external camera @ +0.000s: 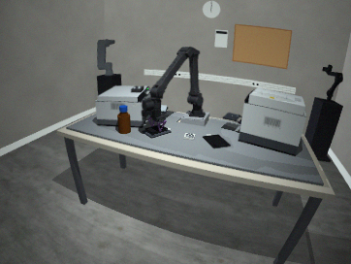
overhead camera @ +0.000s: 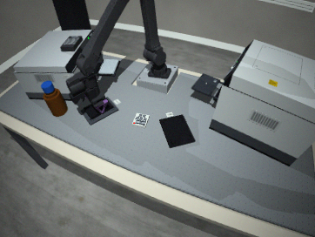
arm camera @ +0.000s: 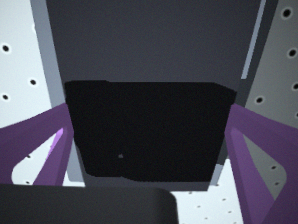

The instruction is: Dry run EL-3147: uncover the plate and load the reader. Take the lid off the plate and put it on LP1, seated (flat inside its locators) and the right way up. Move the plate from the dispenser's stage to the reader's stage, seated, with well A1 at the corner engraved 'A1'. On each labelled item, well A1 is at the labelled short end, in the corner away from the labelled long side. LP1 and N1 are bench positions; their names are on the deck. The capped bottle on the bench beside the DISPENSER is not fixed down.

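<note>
My gripper (overhead camera: 102, 107) (external camera: 156, 124) (arm camera: 149, 111) points down over the dark framed tray (overhead camera: 103, 118) (arm camera: 150, 40) by the dispenser. In the wrist view its purple fingers stand wide, at both side edges of a flat black piece (arm camera: 155, 145) that looks like the lid; they are shut on it. The piece is over the tray; whether it touches the floor of the tray cannot be told. The light plate (overhead camera: 109, 66) lies on the dispenser's stage behind the arm, partly hidden. The reader's stage (overhead camera: 205, 84) sticks out, dark, at the right. Well A1 and engravings are too small to read.
The capped brown bottle (overhead camera: 56, 104) (external camera: 124, 123) stands upright close left of the gripper. The dispenser (overhead camera: 43, 57) is behind it. A flat black rectangle (overhead camera: 177, 131) (external camera: 216, 141) and a printed card (overhead camera: 141, 119) lie mid-bench. The reader (overhead camera: 270, 104) (external camera: 272, 121) stands at the right.
</note>
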{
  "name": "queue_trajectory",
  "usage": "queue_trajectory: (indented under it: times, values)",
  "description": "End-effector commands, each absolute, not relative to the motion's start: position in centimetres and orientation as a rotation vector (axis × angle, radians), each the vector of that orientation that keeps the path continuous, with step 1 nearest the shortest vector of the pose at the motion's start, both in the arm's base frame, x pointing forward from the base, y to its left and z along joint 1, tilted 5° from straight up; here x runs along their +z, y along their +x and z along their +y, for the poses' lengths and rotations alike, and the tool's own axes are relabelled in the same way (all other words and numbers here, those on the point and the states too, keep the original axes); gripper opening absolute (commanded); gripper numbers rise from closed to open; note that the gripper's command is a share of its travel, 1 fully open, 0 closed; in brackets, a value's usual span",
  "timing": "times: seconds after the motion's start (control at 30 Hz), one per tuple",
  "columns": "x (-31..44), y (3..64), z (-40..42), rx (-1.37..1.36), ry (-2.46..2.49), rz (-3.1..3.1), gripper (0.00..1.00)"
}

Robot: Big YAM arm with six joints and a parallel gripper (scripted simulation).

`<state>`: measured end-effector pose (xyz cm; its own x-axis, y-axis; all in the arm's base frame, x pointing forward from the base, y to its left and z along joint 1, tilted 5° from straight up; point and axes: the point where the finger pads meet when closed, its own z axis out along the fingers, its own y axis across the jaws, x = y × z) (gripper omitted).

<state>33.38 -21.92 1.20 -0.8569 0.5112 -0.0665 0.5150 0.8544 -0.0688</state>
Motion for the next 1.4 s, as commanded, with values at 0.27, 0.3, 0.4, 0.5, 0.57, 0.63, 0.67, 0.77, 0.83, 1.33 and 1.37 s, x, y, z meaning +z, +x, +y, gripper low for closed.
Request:
queue_trajectory:
  times: [0.27,0.3,0.4,0.5,0.57,0.63,0.67,0.77,0.83,1.33,1.37]
  values:
    - [0.1,33.2,-21.3,-0.128,0.79,3.012,0.85]
    - [0.3,33.2,-21.4,-0.13,0.789,3.007,0.85]
    - [1.1,33.9,-21.8,-0.139,0.785,2.983,0.85]
    - [1.9,34.6,-22.1,-0.148,0.78,2.959,0.85]
    - [2.5,35.0,-22.4,-0.154,0.777,2.944,0.85]
    - [2.8,35.3,-22.6,-0.158,0.775,2.934,0.85]
    - [3.0,35.5,-22.7,-0.16,0.774,2.929,0.85]
    - [3.2,35.6,-22.7,-0.161,0.773,2.925,0.85]
    - [3.2,35.7,-22.8,-0.162,0.773,2.924,0.85]
    - [3.6,36.3,-23.1,-0.166,0.771,2.909,0.85]
    - [3.6,36.3,-23.1,-0.166,0.771,2.909,0.85]
